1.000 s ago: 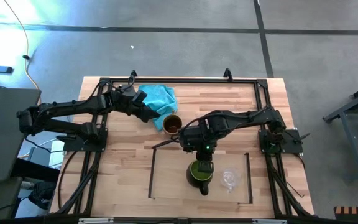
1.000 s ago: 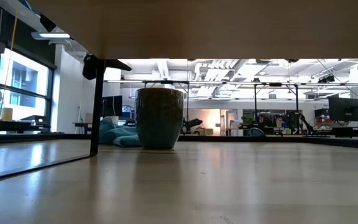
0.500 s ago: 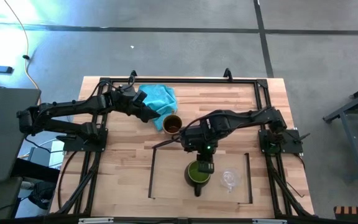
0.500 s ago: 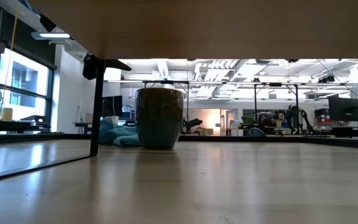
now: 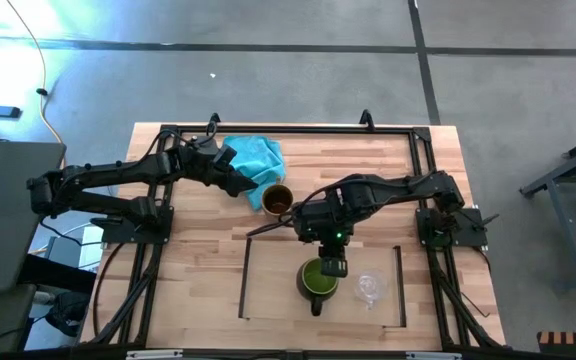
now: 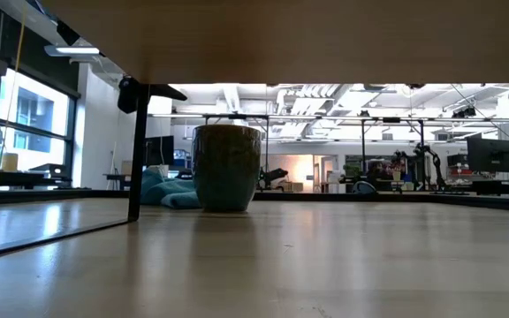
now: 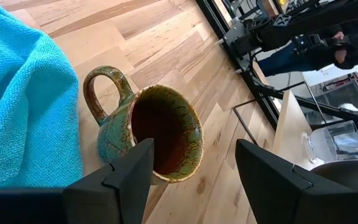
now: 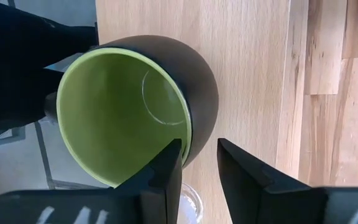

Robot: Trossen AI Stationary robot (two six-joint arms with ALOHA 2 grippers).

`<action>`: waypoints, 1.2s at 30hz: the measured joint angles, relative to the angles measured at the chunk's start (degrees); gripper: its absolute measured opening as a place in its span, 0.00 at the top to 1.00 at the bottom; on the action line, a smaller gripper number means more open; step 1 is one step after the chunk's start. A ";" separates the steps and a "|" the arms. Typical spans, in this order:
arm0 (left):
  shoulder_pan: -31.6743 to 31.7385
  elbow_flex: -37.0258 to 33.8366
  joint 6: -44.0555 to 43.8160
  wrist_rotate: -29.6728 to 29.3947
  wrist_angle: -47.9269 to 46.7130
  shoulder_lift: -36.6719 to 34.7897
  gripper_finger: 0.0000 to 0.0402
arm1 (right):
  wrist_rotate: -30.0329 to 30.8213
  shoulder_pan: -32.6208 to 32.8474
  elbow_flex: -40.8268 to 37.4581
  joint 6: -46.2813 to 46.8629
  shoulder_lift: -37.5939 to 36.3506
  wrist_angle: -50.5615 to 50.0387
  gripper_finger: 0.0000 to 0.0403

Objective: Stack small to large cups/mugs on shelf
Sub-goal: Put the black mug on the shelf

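High view: the right gripper (image 5: 333, 267) hangs over the green mug (image 5: 319, 280), which stands on the shelf (image 5: 268, 285) with its handle toward the near table edge, just beside the small clear glass cup (image 5: 370, 288). Right wrist view: the two dark fingers (image 8: 166, 177) straddle the green mug's (image 8: 129, 112) rim, one inside the green bowl and one outside the dark wall, with a narrow gap on each side; the jaws stand partly open, and whether a pad touches the rim is hard to make out from this angle.

Left of it, the left gripper (image 5: 240, 186) hangs well above the tabletop (image 5: 388, 180) beside the brown mug (image 5: 277, 200), which stands off the shelf, against the turquoise cloth (image 5: 256, 157). Left wrist view: the left arm's fingers (image 7: 120, 180) are spread wide with nothing between them, the brown mug (image 7: 151, 134) just ahead and apparently lined up with the gap, its handle toward the cloth (image 7: 23, 106).

Low view: the brown mug (image 6: 226, 166) stands upright on the wood, the cloth (image 6: 166, 190) behind it.
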 joint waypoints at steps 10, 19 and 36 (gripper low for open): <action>-0.01 0.00 -0.53 -0.07 0.01 -0.01 0.46 | 0.01 0.00 0.02 -0.46 -0.02 0.00 0.77; 0.00 -0.01 -0.55 -0.35 0.01 0.00 0.46 | 0.02 0.00 0.00 -1.98 -0.04 0.00 0.77; 0.01 0.00 -0.51 -1.05 0.05 -0.01 0.46 | -1.95 0.02 0.00 -4.29 -0.07 0.29 0.75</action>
